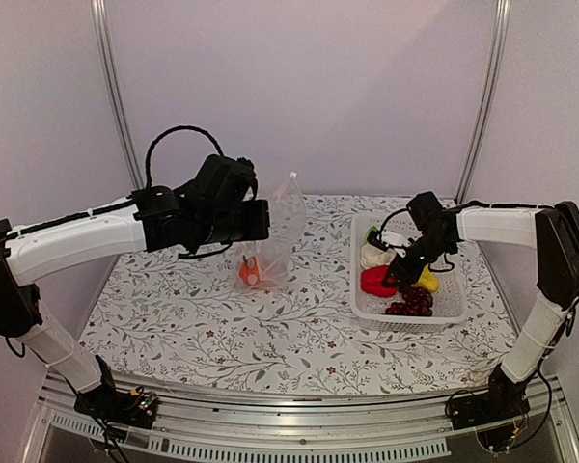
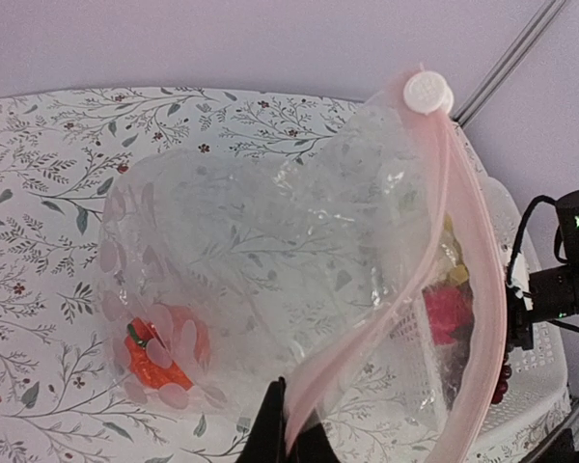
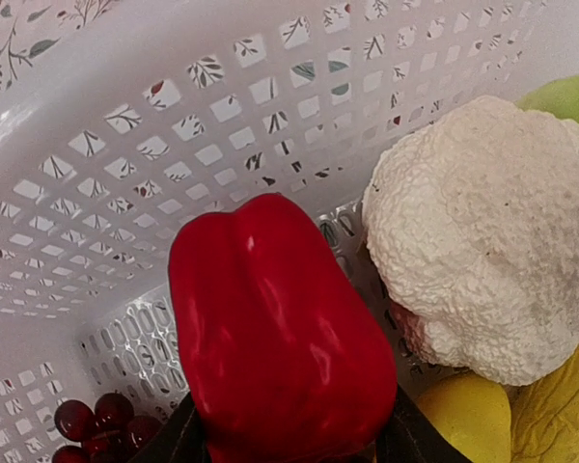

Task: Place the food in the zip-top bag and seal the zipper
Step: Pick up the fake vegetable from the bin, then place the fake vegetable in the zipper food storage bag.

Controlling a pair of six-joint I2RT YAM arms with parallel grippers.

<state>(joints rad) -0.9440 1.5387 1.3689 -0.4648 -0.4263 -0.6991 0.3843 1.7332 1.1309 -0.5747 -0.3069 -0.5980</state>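
Note:
The clear zip-top bag (image 2: 270,241) hangs open above the table, and my left gripper (image 2: 288,429) is shut on its pink zipper (image 2: 463,241) strip. An orange bell pepper lies in the bag's bottom. From the top view, the bag (image 1: 275,227) hangs at mid-table from the left gripper (image 1: 261,220). My right gripper (image 3: 289,439) is down in the white mesh basket (image 3: 125,145), with a finger pressed on each side of the red pepper (image 3: 270,328). Beside it lie the white cauliflower (image 3: 482,241), yellow pieces (image 3: 463,415), dark grapes (image 3: 96,429) and a green piece (image 3: 565,96).
The basket (image 1: 405,323) stands on the right of the floral tablecloth, right of the bag. A white slider (image 2: 427,92) sits at the zipper's far end. Metal frame posts rise at the back corners.

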